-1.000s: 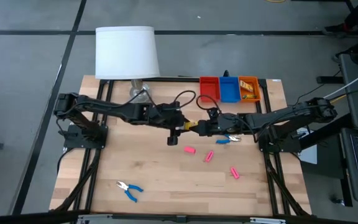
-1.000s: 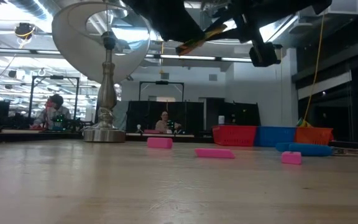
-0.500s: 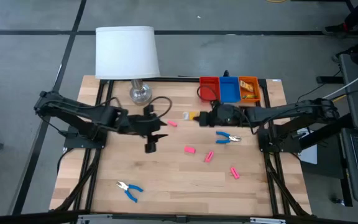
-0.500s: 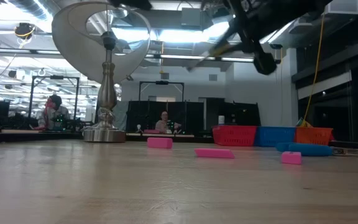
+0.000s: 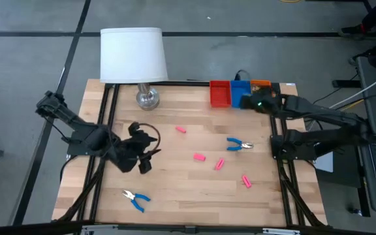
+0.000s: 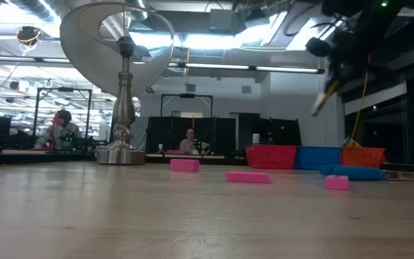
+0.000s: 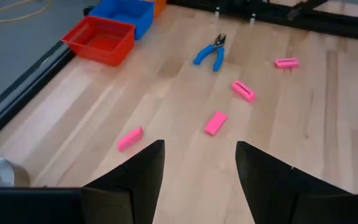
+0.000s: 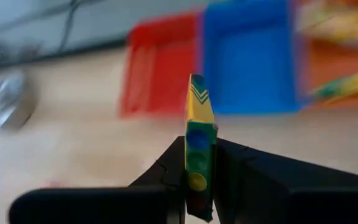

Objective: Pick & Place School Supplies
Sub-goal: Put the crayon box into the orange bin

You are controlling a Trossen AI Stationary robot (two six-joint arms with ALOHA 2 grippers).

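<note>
Right gripper [image 8: 199, 180] pinches yellow crayon box [image 8: 199, 143] over trays [image 5: 230, 93]; left gripper [image 7: 199, 163] spread, empty. Four pink erasers [image 5: 199, 156], two pliers [image 5: 239, 144] left on bench [image 5: 188, 189].

The table [image 5: 175, 189] is pale wood with a smooth, matt finish. The lamp [image 5: 134, 55] has a white cloth-like shade on a shiny metal base, and the red tray [image 7: 101, 40] looks like moulded plastic. The yellow box [image 8: 199, 149] looks like printed card.

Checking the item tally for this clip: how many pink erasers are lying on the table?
4. One lies nearest the lamp; two lie close together mid-table; one is nearest the front edge. None seems hidden.
</note>
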